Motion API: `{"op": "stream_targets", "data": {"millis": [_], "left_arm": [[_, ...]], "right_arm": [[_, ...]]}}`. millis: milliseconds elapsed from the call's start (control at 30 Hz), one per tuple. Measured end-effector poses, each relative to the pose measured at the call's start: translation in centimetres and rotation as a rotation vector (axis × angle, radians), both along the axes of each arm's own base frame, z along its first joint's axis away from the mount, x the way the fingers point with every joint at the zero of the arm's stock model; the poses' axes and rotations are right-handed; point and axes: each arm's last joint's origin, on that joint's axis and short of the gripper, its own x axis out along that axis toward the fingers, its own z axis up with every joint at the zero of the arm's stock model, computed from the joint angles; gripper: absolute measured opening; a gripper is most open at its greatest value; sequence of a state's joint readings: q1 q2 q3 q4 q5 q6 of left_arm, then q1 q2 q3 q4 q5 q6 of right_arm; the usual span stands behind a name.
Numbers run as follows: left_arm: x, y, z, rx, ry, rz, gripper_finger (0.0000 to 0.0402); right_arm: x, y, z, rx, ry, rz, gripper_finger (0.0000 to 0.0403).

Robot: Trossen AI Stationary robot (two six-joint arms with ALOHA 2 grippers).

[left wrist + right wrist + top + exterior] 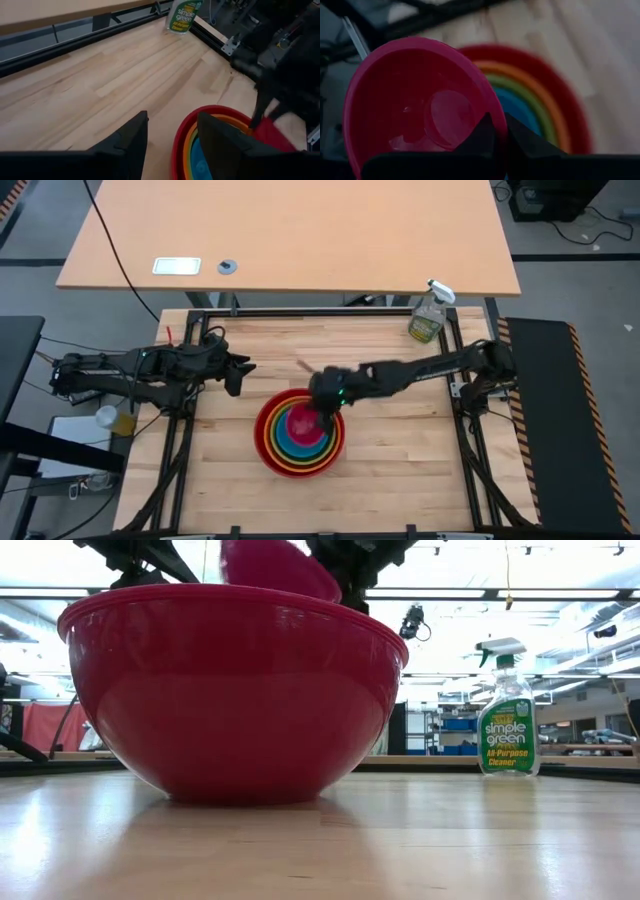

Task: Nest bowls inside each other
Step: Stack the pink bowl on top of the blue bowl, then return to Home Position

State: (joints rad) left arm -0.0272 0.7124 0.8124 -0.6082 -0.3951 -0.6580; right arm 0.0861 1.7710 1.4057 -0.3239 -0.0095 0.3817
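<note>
The red bowl stands on its base on the wooden table, with the orange, lime green and blue bowls nested inside it. The magenta bowl hangs tilted just above this nest, and my right gripper is shut on it. My left gripper stands open with nothing between its fingers, at the nest's far left. My right gripper pinches the magenta bowl's rim between its two fingers, one inside the bowl and one outside. The fingers slant down from the table's right. The bowl is lifted clear and tilted, above the open top of the nested bowls.
A clear spray bottle stands at the table's far right corner. A black frame rail runs along the far edge. Bare wood lies in front of the red bowl and to its left and right.
</note>
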Motion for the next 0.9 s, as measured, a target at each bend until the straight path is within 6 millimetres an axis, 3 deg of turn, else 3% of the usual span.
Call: {"op": "stream_targets", "data": {"millis": [200,400,533,667,900], "left_arm": [[0.0,0.0,0.0,0.000,0.004,0.000,0.0173],[0.0,0.0,-0.1,-0.002,0.008,0.000,0.0173],[0.0,0.0,-0.1,-0.004,0.008,-0.002,0.0173],[0.0,0.0,-0.1,-0.009,0.007,-0.002,0.0173],[0.0,0.0,-0.1,-0.014,0.003,-0.010,0.0173]], "right_arm": [[3.1,2.6,-2.2,-0.101,0.196,0.026,0.0024],[5.3,3.0,-3.9,-0.195,0.347,-0.005,0.0024],[6.0,2.9,-5.0,-0.247,0.387,-0.037,0.0026],[6.4,2.8,-6.0,-0.168,0.393,0.035,0.0036],[6.2,2.6,-6.4,-0.112,0.431,0.069,0.0105]]}}
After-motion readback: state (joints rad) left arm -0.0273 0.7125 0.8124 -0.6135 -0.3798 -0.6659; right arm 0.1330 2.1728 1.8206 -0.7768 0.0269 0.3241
